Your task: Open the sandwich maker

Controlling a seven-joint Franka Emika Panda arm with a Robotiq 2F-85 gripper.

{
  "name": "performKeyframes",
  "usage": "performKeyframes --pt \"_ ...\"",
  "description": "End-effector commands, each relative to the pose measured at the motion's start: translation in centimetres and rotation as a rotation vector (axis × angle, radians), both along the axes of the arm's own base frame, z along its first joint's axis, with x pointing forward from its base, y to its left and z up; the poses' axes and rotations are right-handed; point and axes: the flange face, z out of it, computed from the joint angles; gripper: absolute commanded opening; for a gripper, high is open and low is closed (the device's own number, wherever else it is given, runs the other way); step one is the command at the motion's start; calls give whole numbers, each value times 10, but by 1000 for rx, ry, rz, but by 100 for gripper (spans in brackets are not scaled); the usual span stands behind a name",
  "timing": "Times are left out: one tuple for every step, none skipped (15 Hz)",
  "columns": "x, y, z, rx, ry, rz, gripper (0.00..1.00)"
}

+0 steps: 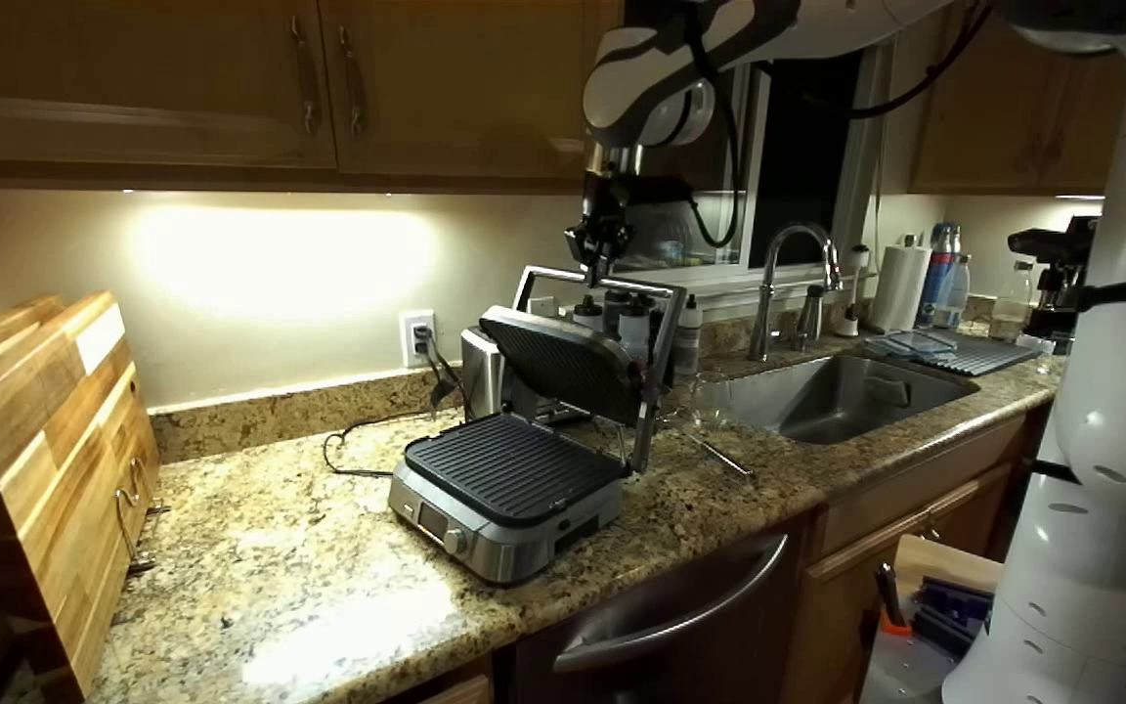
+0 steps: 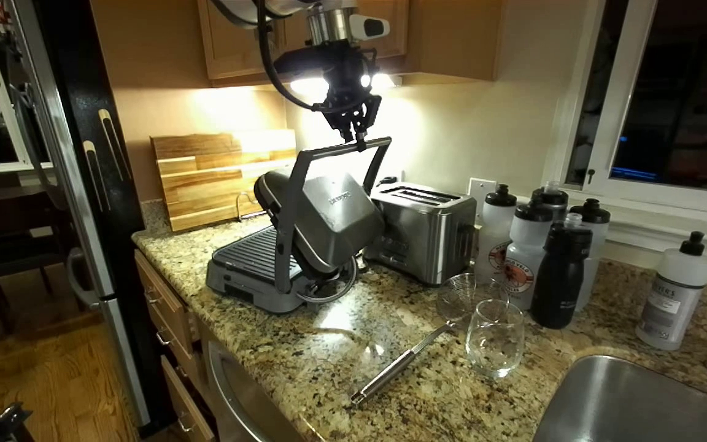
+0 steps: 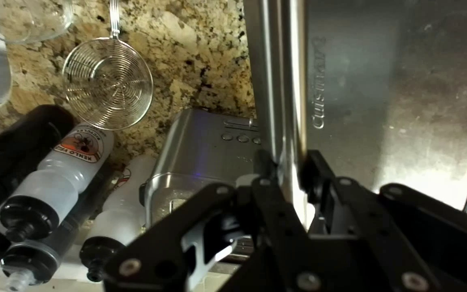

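The silver-grey sandwich maker (image 1: 524, 557) stands on the counter with its lid (image 1: 573, 357) raised and tilted back; the ridged dark lower plate (image 1: 514, 467) shows. In an exterior view I see the lid's silver outer face (image 2: 338, 212), which also fills the right of the wrist view (image 3: 355, 93). The bar handle (image 2: 335, 151) stands up above the lid. My gripper (image 2: 356, 142) points down from above, its fingertips on both sides of the bar. In the wrist view the gripper (image 3: 286, 172) is shut on the handle bar (image 3: 278, 81). The inner fingertip faces are partly hidden.
A steel toaster (image 2: 421, 236) stands close behind the lid. Several bottles (image 2: 531, 239), a wire skimmer (image 2: 390, 371) and a glass (image 2: 494, 344) stand or lie beside it, near the sink (image 1: 846, 401). Wooden boards (image 1: 64, 440) stand opposite. Cabinets (image 1: 465, 88) hang above.
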Motion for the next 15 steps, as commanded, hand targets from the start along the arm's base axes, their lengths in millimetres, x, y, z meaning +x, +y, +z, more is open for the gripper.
performKeyframes --pt "-8 -33 -27 13 66 -146 9" --pt "-9 -40 -31 14 76 -156 9" --pt "-11 -46 -37 18 88 -164 9" --pt "-12 -51 -41 21 99 -172 9" --pt "-14 -56 -47 25 111 -180 9" --pt "-15 -60 -52 28 122 -187 9" --pt "-17 -64 -57 30 135 -192 9" --pt "-18 -68 -63 35 148 -197 9" --pt "-19 -71 -68 40 160 -201 9" --pt "-20 -74 -71 42 170 -208 9" --pt "-21 -75 -74 48 179 -213 9" --pt "-22 -75 -75 54 189 -219 9" --pt "-22 -73 -75 64 198 -228 9" --pt "-22 -71 -74 72 206 -240 9" --pt "-22 -70 -74 83 217 -249 9"
